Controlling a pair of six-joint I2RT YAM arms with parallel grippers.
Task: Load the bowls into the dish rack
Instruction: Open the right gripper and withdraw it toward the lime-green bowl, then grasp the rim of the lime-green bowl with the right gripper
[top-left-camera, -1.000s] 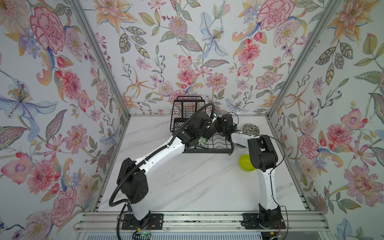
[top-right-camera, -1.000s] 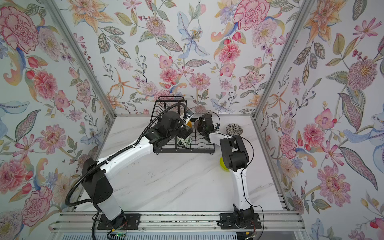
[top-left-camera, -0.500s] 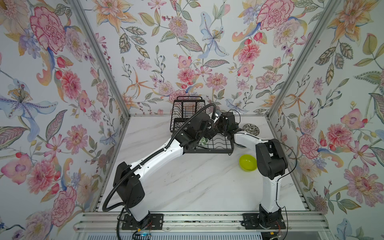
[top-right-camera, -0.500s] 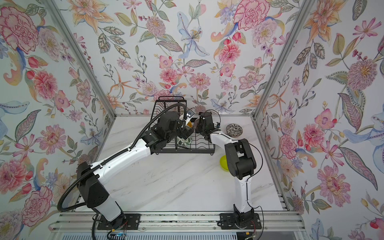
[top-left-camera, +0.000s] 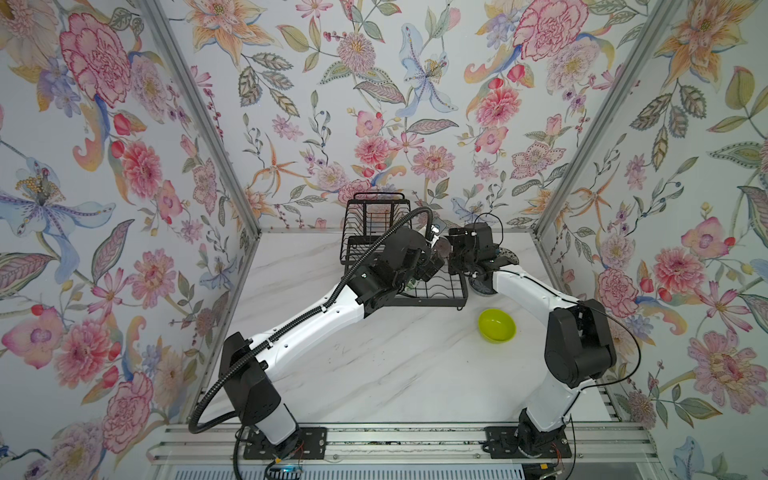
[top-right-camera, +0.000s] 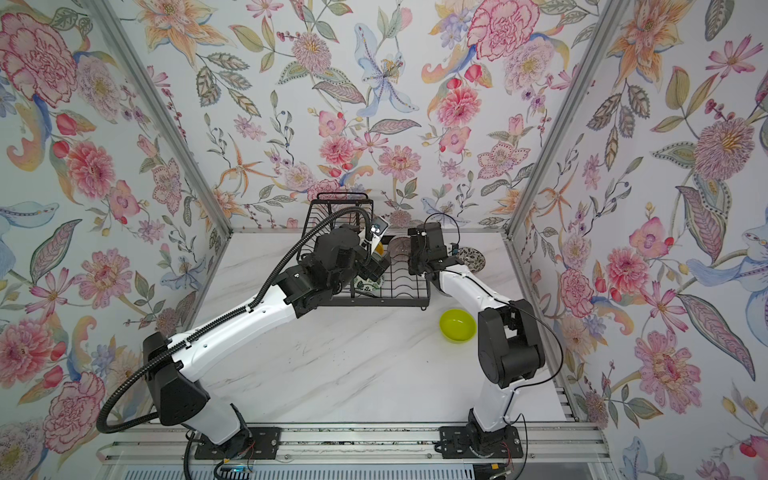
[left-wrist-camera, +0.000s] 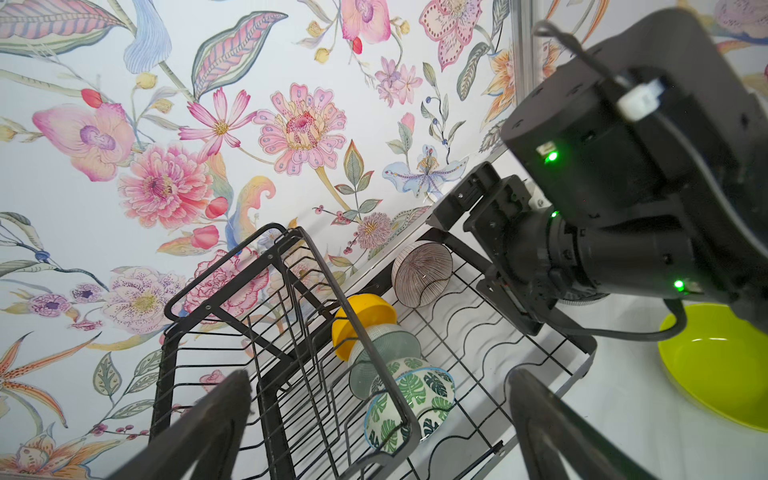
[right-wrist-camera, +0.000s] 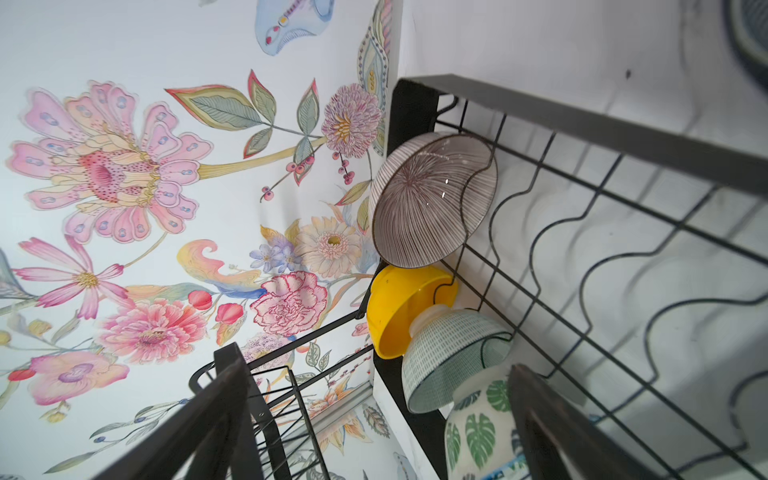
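Observation:
The black wire dish rack (top-left-camera: 432, 296) (top-right-camera: 390, 301) stands at the back of the table. On edge in its lower tray are a pink-brown ribbed bowl (right-wrist-camera: 432, 199) (left-wrist-camera: 422, 274), a yellow bowl (right-wrist-camera: 399, 307) (left-wrist-camera: 361, 320), a pale aqua bowl (right-wrist-camera: 449, 353) (left-wrist-camera: 386, 357) and a leaf-print bowl (left-wrist-camera: 411, 403) (right-wrist-camera: 478, 428). A lime green bowl (top-left-camera: 497, 326) (top-right-camera: 457, 325) lies on the table right of the rack. My left gripper (left-wrist-camera: 378, 382) (top-left-camera: 432, 259) hangs open over the rack's row of bowls. My right gripper (right-wrist-camera: 376, 365) (top-left-camera: 455, 257) is open at the rack's right end, holding nothing.
A black-and-white patterned bowl (top-right-camera: 471, 258) sits at the back right behind my right wrist. A dark blue bowl (top-left-camera: 482, 286) is partly hidden under the right forearm. The two wrists are close together above the rack. The raised basket (top-left-camera: 376, 216) stands against the back wall.
The right arm's elbow has swung out to the right and its jaws have spread wide. The left arm's shoulder has shifted left while its gripper stayed over the rack.

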